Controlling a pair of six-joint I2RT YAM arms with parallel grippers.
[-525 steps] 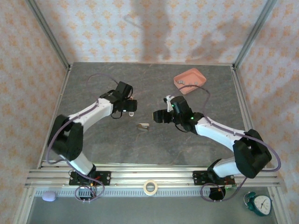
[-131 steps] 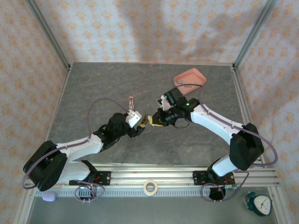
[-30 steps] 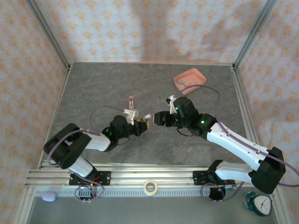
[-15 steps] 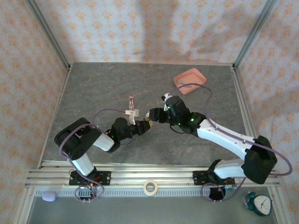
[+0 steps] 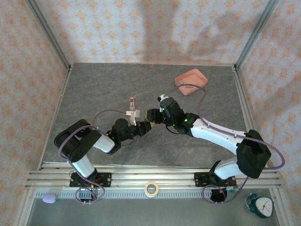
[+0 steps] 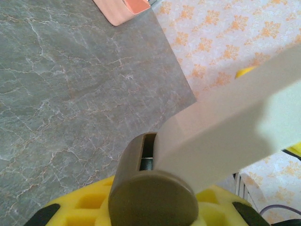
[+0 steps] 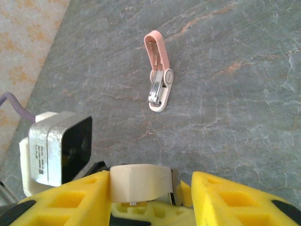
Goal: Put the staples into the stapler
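Pink stapler (image 5: 131,102), top view: lies on the grey worktop (image 5: 94,89) just beyond the two claws, touching neither; long axis runs near-to-far
Left claw (image 5: 144,126), top view: meets the right claw (image 5: 151,116) tip to tip at mid-worktop; the stapler lies to their far left, about equally near to both
Tray (image 5: 190,80), top view: far right, well apart from the claws; staples too small to make out
Left wrist view: claw pinched narrow on a pale strip (image 6: 225,127) that juts forward, blurred; I cannot tell what it is
Right wrist view: claw part open, straddling a cream rounded end, likely the same strip; one pad touches it, a gap shows at the other
Stapler, right wrist view: folded open, pink arm pointing away, white base and metal channel nearest; straight ahead of the claw, but closing on the cream end to take it over looks the likely next move
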